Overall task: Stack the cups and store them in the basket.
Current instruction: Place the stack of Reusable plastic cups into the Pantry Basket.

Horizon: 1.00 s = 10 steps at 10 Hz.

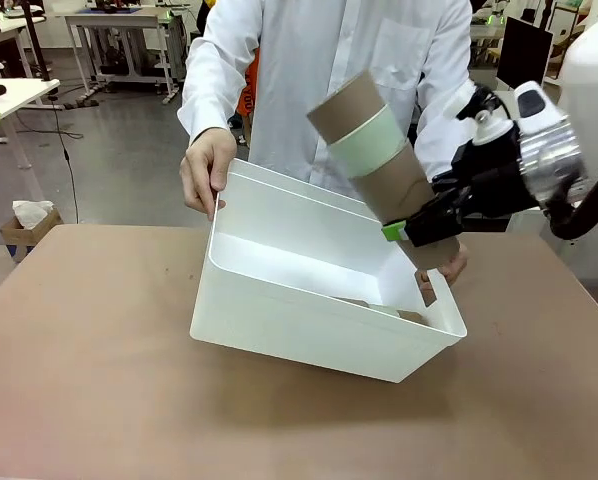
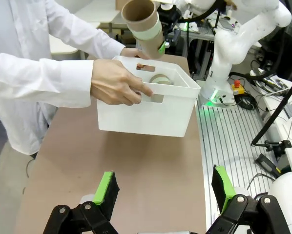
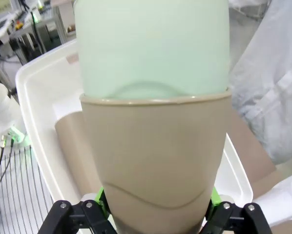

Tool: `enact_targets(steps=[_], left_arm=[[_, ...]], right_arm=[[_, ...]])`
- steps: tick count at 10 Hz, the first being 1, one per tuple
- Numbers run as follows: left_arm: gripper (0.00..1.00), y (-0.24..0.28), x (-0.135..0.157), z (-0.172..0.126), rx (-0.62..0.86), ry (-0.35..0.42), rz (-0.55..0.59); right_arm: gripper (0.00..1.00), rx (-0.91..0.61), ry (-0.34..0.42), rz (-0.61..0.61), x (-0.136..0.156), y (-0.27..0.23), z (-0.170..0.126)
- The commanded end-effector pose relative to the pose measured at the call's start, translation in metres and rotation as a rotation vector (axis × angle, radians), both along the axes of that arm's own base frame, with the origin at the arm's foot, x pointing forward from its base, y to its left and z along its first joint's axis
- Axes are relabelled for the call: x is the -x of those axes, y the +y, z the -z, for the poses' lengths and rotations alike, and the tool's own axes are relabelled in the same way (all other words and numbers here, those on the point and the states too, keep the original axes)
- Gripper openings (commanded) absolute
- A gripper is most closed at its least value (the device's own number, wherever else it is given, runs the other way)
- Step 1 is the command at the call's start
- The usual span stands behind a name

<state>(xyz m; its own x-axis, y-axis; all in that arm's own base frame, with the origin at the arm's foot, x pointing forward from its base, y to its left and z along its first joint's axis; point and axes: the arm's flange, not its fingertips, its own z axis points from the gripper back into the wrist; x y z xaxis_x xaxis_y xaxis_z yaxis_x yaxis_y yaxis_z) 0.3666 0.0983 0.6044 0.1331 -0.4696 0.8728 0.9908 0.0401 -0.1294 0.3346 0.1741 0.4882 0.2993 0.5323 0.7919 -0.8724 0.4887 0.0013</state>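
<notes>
Landmark here: white basket, held tilted above the brown table, open side tilted toward the robot.

Held at both ends by a person in a white coat: one hand gripping the rim at the far left corner, the other hand mostly hidden behind the right end near the handle slot. Same first hand clear in the left wrist view, fingers hooked into the cutout on the near wall.

Right gripper above the basket's right end, clamped tight on a stack of cups: tan at the bottom, mint green next, tan again on top. Stack leaning, open mouth pointing up and away from the basket, base hanging just over the right rim. Up close in the right wrist view, green pads pressed on either side of the lowest tan cup, mint cup nested into it.

Inside the basket, down near the right end: more cups lying, tan and mint by the look from the left wrist view. Count hard to tell.

Left gripper well back from the basket, over bare table, jaws spread wide, nothing between them.
</notes>
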Motion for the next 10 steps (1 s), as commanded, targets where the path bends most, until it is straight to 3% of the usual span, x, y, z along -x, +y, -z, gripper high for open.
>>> enact_targets(steps=[1,3,4,5,9,10], left_arm=[[1.0,-0.001,0.0,-0.004,0.011,0.004,-0.002],[1.0,-0.001,0.0,-0.004,0.011,0.004,-0.002],[1.0,-0.001,0.0,-0.004,0.011,0.004,-0.002],[1.0,-0.001,0.0,-0.004,0.011,0.004,-0.002],[1.0,-0.001,0.0,-0.004,0.011,0.004,-0.002],[1.0,-0.001,0.0,-0.004,0.011,0.004,-0.002]], right_arm=[[0.84,0.07,0.029,0.025,-0.012,0.01,0.001],[0.84,0.144,0.034,-0.002,-0.026,0.018,0.004],[0.84,0.009,0.017,-0.138,-0.017,0.017,0.008],[0.84,0.128,0.022,-0.012,-0.015,0.011,0.017],[0.84,0.121,0.026,-0.048,-0.018,0.01,0.022],[0.84,0.211,0.01,-0.1,-0.042,0.024,0.018]])
